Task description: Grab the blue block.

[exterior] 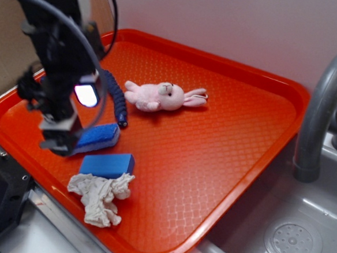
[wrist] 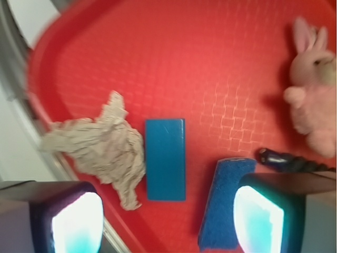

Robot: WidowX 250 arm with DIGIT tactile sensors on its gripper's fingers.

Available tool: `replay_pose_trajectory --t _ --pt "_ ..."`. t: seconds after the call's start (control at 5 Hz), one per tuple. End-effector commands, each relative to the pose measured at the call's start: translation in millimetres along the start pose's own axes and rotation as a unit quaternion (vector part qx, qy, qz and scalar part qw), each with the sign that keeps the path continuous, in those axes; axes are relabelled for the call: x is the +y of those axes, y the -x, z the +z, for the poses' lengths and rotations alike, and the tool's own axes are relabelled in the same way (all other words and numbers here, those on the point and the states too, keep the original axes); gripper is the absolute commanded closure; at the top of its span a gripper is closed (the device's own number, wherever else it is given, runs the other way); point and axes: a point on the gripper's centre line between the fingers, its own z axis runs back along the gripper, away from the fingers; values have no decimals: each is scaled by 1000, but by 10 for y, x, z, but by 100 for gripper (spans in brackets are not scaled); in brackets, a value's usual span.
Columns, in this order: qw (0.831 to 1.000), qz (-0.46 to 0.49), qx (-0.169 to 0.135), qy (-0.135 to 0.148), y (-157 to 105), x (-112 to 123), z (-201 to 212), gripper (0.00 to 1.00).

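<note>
On the textured orange plastic tray (wrist: pixel 221 63), a crumpled off-white cloth (wrist: pixel 100 147) touched the smooth, matte, medium-blue rectangular block (wrist: pixel 166 158), with a rough dark-blue sponge (wrist: pixel 224 211) just right of it. The gripper (wrist: pixel 168 221) hung above, jaws spread and empty, probably for a descent. The block lay between the fingertips (wrist: pixel 76 224), just ahead.
</note>
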Motion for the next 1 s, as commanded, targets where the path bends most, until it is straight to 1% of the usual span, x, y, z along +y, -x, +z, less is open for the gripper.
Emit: replay_pose_trajectory --t 0.0,0.4,0.6,0.8 --pt "999 -26 32 -6 -97 -60 -362 0" --pt "995 -59 79 -10 -155 -180 -751 0" --pt "994 -58 95 -21 -165 -186 -838 0" --pt "994 -51 98 -21 -162 -185 -861 100"
